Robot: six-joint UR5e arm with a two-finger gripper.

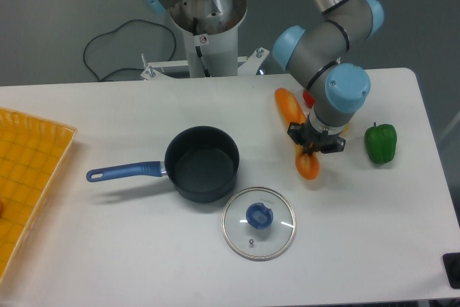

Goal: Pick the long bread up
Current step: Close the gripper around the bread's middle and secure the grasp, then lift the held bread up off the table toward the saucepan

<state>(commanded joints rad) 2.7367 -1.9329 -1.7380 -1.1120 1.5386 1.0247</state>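
The long bread (290, 106) is a slim orange-golden baguette running from back left to front right; its near end (307, 167) shows below the gripper. My gripper (315, 146) is down over the middle of the bread and hides that part. The fingers below the wrist are closed on the bread. I cannot tell whether the bread rests on the white table or is held just above it.
A green pepper (380, 143) stands right of the gripper. A bit of a red pepper (307, 98) shows behind the arm. A dark pot with a blue handle (203, 164) and its glass lid (259, 223) lie to the left. A yellow tray (29, 177) is at the far left.
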